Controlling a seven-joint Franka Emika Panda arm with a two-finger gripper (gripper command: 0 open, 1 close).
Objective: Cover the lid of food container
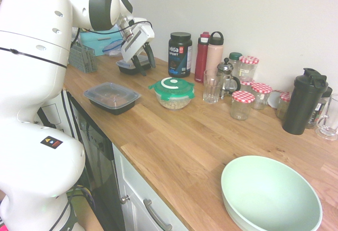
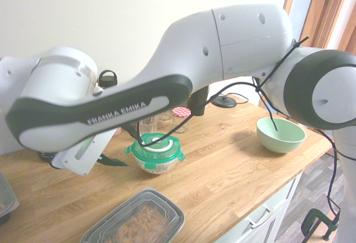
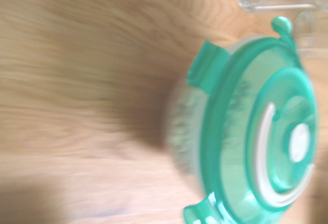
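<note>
From my first exterior view, the gripper (image 1: pixel 148 70) is spread, its two dark fingers apart above the far end of the worktop (image 1: pixel 158 136), at the rear rectangular container (image 1: pixel 127 67). They don't touch it. The green lid (image 1: pixel 173 86) sits on the food container (image 1: pixel 174 103), mid-counter, between the nearer rectangular container (image 1: pixel 112 96) and the glass tumbler (image 1: pixel 212 88). Behind it I have one black tub (image 1: pixel 180 56) and two bottles, a red one (image 1: pixel 201 59) and a pink one (image 1: pixel 213 56), against the wall. A French press (image 1: pixel 226 73) stands just beside the tumbler, then a cluster of jars (image 1: pixel 242 105), at least three with red-and-white checked tops, and a dark shaker (image 1: pixel 304 102). The large pale green bowl (image 1: pixel 270 194) is well apart from the lid, at the near end. A grey basket (image 1: pixel 83 57) and a blue box (image 1: pixel 100 42) fill the far corner

For materials, I see smooth wood grain with plank joints, and round translucent green plastic with a white ring and disc at the lid's centre; in my wrist view two broad clip tabs jut outward on its near rim, softly blurred. Clear walls under it show beige, crumbly bits. The two rectangular containers have black bases and clear, rounded-corner tops; in my second exterior view, the nearer one shows orange-brown pieces inside
</note>
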